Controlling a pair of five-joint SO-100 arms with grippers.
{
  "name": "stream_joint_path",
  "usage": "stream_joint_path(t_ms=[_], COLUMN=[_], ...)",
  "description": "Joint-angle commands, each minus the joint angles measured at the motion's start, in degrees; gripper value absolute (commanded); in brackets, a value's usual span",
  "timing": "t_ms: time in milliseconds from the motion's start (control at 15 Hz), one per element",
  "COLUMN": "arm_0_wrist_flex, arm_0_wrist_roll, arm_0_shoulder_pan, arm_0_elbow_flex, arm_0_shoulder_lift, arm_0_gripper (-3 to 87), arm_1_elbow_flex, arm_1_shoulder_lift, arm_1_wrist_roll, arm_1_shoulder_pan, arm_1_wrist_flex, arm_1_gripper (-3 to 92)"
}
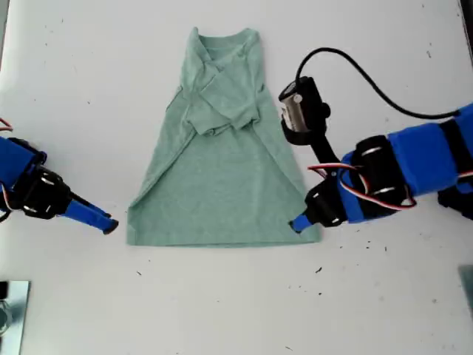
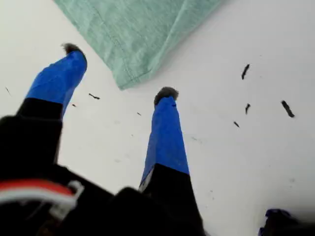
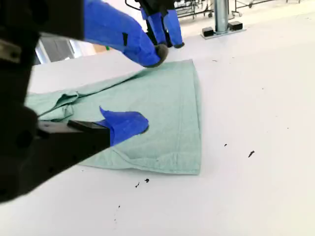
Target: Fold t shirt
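Flat on the white table lies the t shirt, both sleeves folded in over the chest. My first gripper stands with its jaws apart, a hem corner of the shirt just ahead of the gap, untouched. My second gripper also has its jaws apart, one fingertip low over the cloth near the other hem corner, the other fingertip raised above it.
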Motion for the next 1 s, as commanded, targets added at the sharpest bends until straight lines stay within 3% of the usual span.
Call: stream_joint_path(t_ms=[0,133,200,267,333,467,667,933], arm_0_wrist_flex=[-0.6,-0.6,-0.6,-0.6,-0.6,-0.6,-0.6,-0.6], arm_0_wrist_roll=[0.1,0.1,0.1,0.1,0.0,0.0,0.0,0.0], arm_0_shoulder_pan=[-0.6,-0.6,-0.7,-0.5,-0.2,-0.1,-0.1,0.5], arm_0_elbow_flex=[0.5,0.5,0.5,0.5,0.5,0.5,0.5,0.4], arm_0_shoulder_lift=[0.4,0.4,0.4,0.4,0.4,0.4,0.4,0.4], arm_0_gripper=[17.8,17.8,17.8,17.8,17.8,17.8,17.8,17.8], arm_1_elbow_flex=[8.3,16.5,19.0,20.1,20.1,17.9,9.2,-18.9], arm_1_shoulder_lift=[0.0,-4.7,-8.4,-11.2,-11.6,-10.0,-4.2,-4.7], arm_1_wrist_roll=[-1.7,-3.0,-3.4,-3.2,-3.1,-3.6,-3.7,-7.3], arm_1_shoulder_pan=[1.5,2.8,3.3,3.3,2.7,2.1,1.5,1.2], arm_1_wrist_flex=[-11.6,-23.2,-28.2,-30.1,-30.7,-24.8,-8.2,12.7], arm_1_gripper=[25.8,20.4,9.1,-0.5,-1.4,-1.7,-1.7,-1.7])
